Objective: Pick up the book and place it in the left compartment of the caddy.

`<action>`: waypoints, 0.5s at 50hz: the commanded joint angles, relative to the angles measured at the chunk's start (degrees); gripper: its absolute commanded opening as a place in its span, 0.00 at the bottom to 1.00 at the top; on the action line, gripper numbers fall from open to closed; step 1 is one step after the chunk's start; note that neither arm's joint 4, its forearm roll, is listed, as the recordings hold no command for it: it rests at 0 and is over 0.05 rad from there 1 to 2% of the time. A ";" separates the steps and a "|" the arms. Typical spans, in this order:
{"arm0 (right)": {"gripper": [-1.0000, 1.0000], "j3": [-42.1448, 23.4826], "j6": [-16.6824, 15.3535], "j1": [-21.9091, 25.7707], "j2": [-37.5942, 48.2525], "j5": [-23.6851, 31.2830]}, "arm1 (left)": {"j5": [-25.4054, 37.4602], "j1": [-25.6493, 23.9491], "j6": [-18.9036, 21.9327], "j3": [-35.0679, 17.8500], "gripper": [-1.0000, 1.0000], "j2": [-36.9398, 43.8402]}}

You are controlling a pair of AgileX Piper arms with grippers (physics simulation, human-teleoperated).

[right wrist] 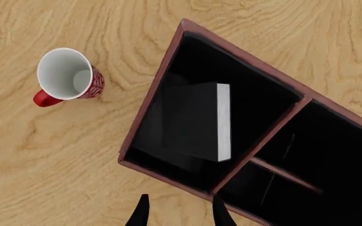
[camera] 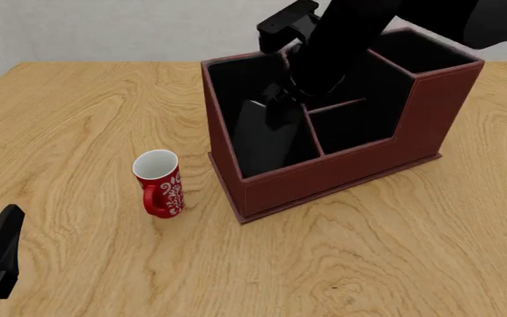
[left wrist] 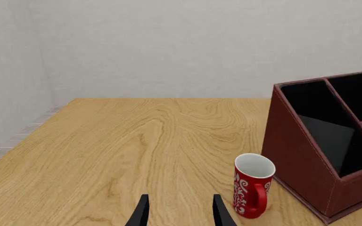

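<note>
Book (right wrist: pixel 197 120) inside left compartment (right wrist: pixel 256 101) of caddy (camera: pixel 342 175); right gripper (right wrist: pixel 178 212) above, released, empty; mug (camera: pixel 158 183) at caddy's nine o'clock.

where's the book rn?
The book is inside the caddy's long left compartment, leaning tilted there, on the side nearest the red mug, below the open right gripper.

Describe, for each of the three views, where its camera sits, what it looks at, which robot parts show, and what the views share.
Front view: high on the arms' side, looking down at the caddy; the right arm reaches over it.
Left wrist view: low, behind the left fingers, facing across the table.
Right wrist view: above the caddy, looking straight down onto the book in the left compartment; the right fingers show.
All three share the mug and the caddy.
</note>
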 commanded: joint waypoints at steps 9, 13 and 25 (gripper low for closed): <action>1.00 -5.68 -1.31 -1.81 -3.55 4.23 | 0.00 0.00 0.00 0.00 1.00 0.00; 1.00 -5.17 -1.41 -1.91 -4.63 4.24 | 0.00 0.00 0.00 0.00 1.00 0.00; 1.00 -4.12 -0.57 -1.31 -9.24 4.27 | 0.00 0.00 0.00 0.00 1.00 0.00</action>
